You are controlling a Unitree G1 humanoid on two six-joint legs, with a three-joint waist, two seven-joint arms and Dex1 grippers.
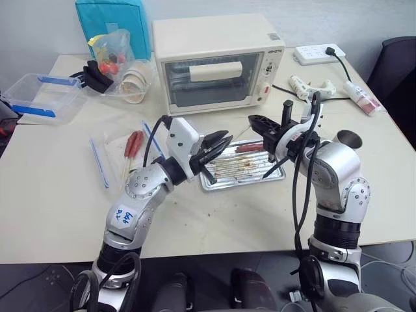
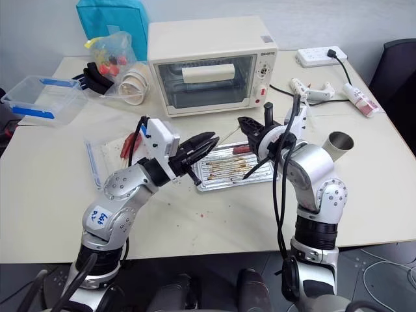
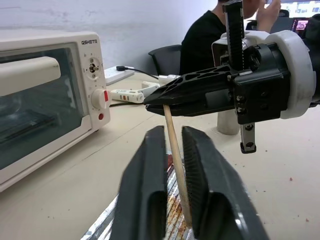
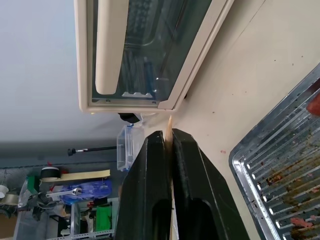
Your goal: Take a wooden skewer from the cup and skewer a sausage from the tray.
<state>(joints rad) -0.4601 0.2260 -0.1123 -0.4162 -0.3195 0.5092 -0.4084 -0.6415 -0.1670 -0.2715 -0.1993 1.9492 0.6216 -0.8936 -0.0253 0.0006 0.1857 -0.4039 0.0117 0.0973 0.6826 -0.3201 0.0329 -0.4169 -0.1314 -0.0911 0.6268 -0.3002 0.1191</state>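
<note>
Pale wood between black jaws: the right gripper (image 3: 155, 102) clamps the wooden skewer (image 3: 175, 155) near its top, and the stick slants down towards the tray (image 1: 242, 170). Left gripper (image 1: 218, 146) has its jaws open just over the tray's near-left corner, the stick running between them. One sausage (image 1: 249, 147) lies at the tray's far edge. Off to the right, the cup (image 2: 340, 142) stands on the tabletop (image 1: 58, 195).
</note>
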